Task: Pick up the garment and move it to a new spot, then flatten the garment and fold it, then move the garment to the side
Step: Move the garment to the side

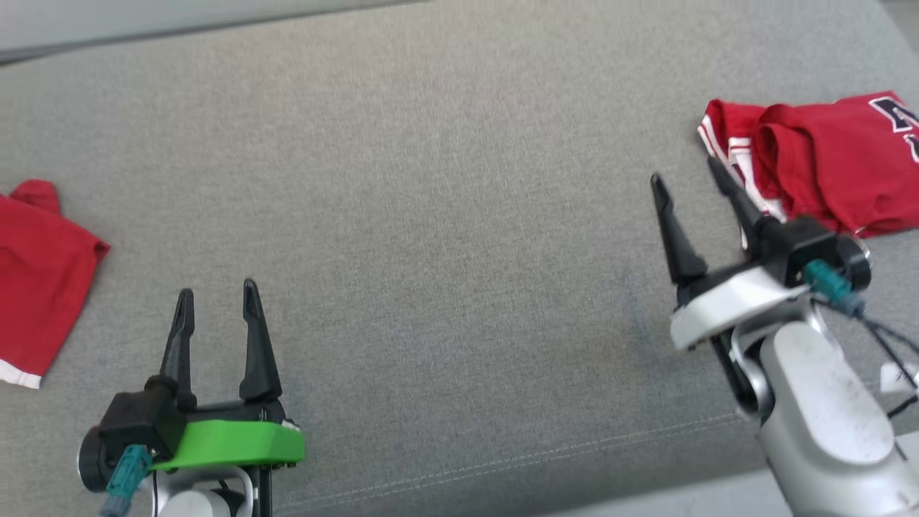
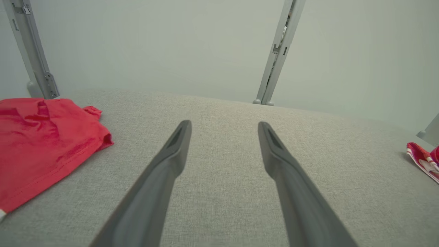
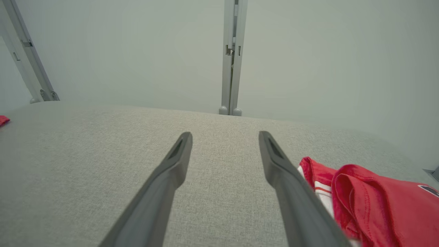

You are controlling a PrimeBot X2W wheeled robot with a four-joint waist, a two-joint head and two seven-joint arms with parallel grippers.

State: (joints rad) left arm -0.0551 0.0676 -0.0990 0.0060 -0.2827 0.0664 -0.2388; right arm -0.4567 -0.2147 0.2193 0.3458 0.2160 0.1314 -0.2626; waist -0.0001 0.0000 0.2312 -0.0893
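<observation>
Both grippers open and empty. The left gripper (image 1: 217,287), on a green mount, sits low on the left side with its two long, dark, tapered fingers parallel and spread over bare cloth; the left wrist view shows a clear gap between them and nothing in it. The right gripper (image 1: 683,169), on a white mount, is tilted with its jaws apart. Its outer finger (image 1: 732,194) overlaps the near edge of the striped red garment (image 1: 833,158) in the head view, but I can't tell if it touches. That garment lies at the far right of the grey woven surface (image 1: 459,215) as a bunched, roughly folded pile of soft knit: thick rolled folds, white striped trim on the left end, dark lettering at the right edge of the frame. In the right wrist view it lies just beside the right finger, not between the jaws. A plain red garment (image 1: 39,280) lies at the far left, well apart from the first. It's flatter, with a stitched hem, a white band at the bottom corner and a small crumpled tab on top. The surface is a coarse, matte weave with a stitched seam along the near edge. Behind it are pale metal posts (image 3: 232,55) against a blank, light wall.
</observation>
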